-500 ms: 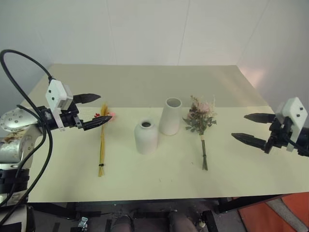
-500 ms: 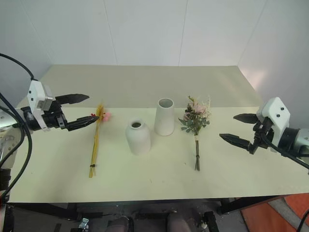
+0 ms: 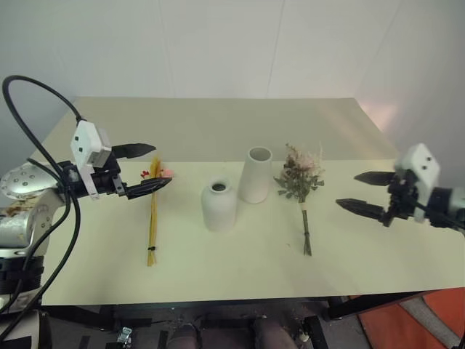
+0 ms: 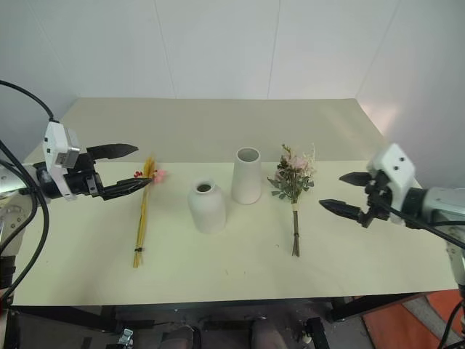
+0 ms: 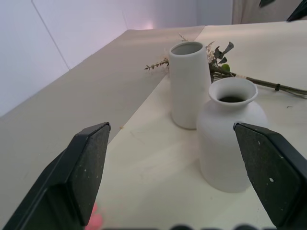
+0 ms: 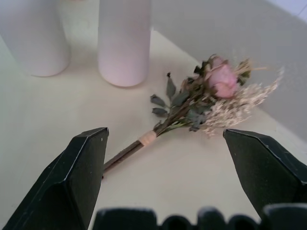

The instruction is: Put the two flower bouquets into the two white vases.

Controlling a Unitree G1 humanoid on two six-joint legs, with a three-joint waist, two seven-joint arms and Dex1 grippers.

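The table (image 3: 218,131) carries four task items: two vases and two bouquets, all lying or standing apart from both grippers.

Left arm reaches in from 9 o'clock, roughly level, pointing toward the table centre. The left gripper (image 3: 147,169) has its fingers spread wide and holds nothing; its lower finger tip hangs over the bloom end of the thin bouquet.

Right arm enters from 3 o'clock, angled slightly downward toward the centre. The right gripper (image 4: 338,192) is likewise wide open and empty, near the bushy bouquet but clear of it.

Vases, count two: the taller vase (image 3: 256,175) stands upright at centre; the shorter vase (image 3: 219,206) stands upright just beside it, at its 7 o'clock.

Bouquets, count two: the bushy bouquet (image 3: 300,177) lies flat at 3 o'clock of the taller vase, blooms toward 12, stems toward 6. The thin bouquet (image 3: 153,215) lies flat at 9 o'clock of the shorter vase, blooms toward 12.
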